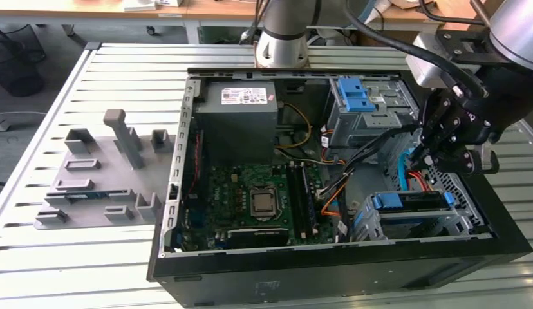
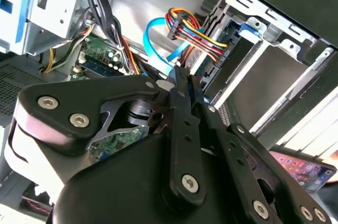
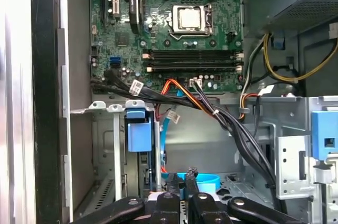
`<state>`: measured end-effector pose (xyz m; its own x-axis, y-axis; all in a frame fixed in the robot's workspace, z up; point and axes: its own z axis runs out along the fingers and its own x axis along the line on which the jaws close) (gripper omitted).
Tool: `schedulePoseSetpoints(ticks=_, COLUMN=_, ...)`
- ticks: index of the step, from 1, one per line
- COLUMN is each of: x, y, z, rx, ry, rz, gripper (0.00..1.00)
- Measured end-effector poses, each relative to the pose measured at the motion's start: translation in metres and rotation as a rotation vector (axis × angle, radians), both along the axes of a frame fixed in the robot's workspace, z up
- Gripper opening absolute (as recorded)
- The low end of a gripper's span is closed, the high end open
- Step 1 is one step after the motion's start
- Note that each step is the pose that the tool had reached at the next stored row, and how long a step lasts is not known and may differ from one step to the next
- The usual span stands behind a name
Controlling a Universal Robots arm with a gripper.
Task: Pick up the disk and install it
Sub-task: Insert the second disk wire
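The disk [image 1: 410, 201], blue-framed with a dark face, sits in the drive cage of the computer case [image 1: 335, 270]. The hand [image 1: 444, 161] hovers just above it, fingers closed on something small.

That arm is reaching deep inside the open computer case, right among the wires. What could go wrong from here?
1. The black gripper sits very close to a light blue flat cable and a bundle of orange, red and yellow wires. Moving could snag or unplug them.
2. The silver disk in its blue plastic carrier lies in the grey metal drive cage. If it is slightly crooked, pushing might jam it.
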<state>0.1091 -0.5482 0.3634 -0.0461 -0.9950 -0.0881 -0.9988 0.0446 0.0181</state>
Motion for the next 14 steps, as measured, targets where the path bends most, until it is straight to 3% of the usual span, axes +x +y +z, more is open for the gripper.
schedulePoseSetpoints(ticks=5, x=0.0000, y=-0.0078, z=-0.0086, rx=0.0000, ry=0.0000, rz=0.000, gripper=0.16)
schedulePoseSetpoints(ticks=9, x=0.0000, y=-0.0165, z=-0.0157, rx=0.0001, ry=0.0000, rz=0.000, gripper=0.16)
schedulePoseSetpoints(ticks=14, x=0.0000, y=-0.0182, z=-0.0162, rx=0.0000, ry=0.0000, rz=0.000, gripper=0.16)
